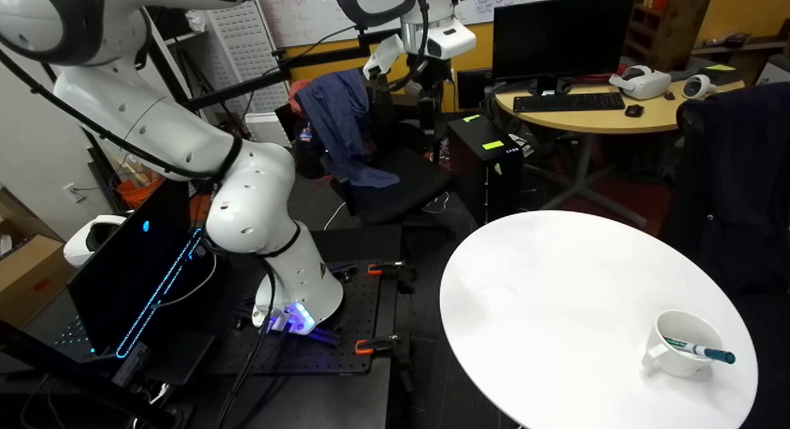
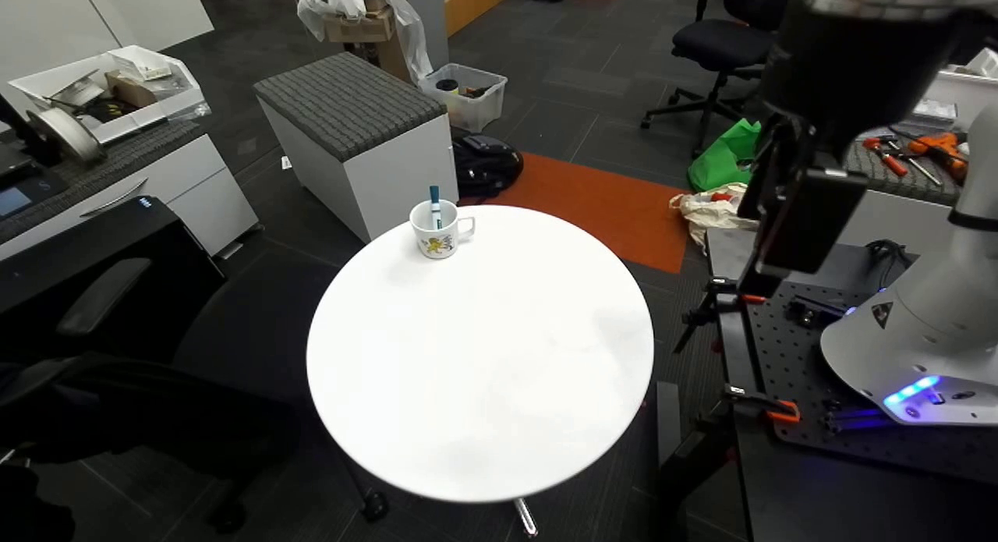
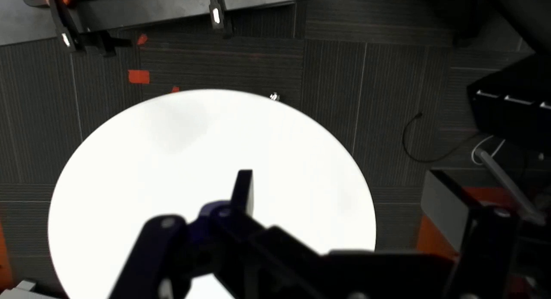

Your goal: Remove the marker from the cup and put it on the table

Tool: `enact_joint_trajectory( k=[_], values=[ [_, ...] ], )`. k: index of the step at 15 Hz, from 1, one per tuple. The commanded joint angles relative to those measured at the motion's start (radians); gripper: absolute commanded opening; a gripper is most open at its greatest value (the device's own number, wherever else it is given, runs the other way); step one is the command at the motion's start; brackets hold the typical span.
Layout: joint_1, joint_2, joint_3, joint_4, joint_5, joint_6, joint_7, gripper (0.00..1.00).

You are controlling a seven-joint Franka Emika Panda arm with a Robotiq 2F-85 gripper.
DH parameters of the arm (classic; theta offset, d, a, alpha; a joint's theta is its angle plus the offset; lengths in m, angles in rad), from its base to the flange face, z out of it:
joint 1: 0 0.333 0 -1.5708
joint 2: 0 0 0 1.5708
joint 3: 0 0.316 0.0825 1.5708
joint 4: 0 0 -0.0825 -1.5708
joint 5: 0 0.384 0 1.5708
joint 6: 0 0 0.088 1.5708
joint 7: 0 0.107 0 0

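While marker (image 2: 435, 207) leans in cup (image 2: 430, 240) nr edge of worktop (image 2: 483, 355), teal end past rim, fingers (image 3: 242, 188) hang well away, spread wide, i.e. released.

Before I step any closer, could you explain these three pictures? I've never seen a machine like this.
You're looking at a white robot arm ending in a dark gripper, which serves as its hand. Two pictures come from cameras outside it; the remaining one is from its wrist, looking down past the gripper. On the round white table stands a white cup, with a marker leaning inside and poking out past its rim. The gripper looks open, and I see nothing held in it. The marker has yet to be taken out and laid on the table.
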Motion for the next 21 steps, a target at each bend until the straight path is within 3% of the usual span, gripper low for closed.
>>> enact_joint_trajectory(
  k=[1,12,21],
  values=[
    [-0.05,0.033,0.002,0.032,-0.039,0.07,0.072,1.0],
    [-0.235,0.173,0.007,0.081,-0.301,0.349,0.405,1.0],
    [-0.338,0.335,-0.005,0.135,-0.708,0.454,0.786,1.0]
  ],
)
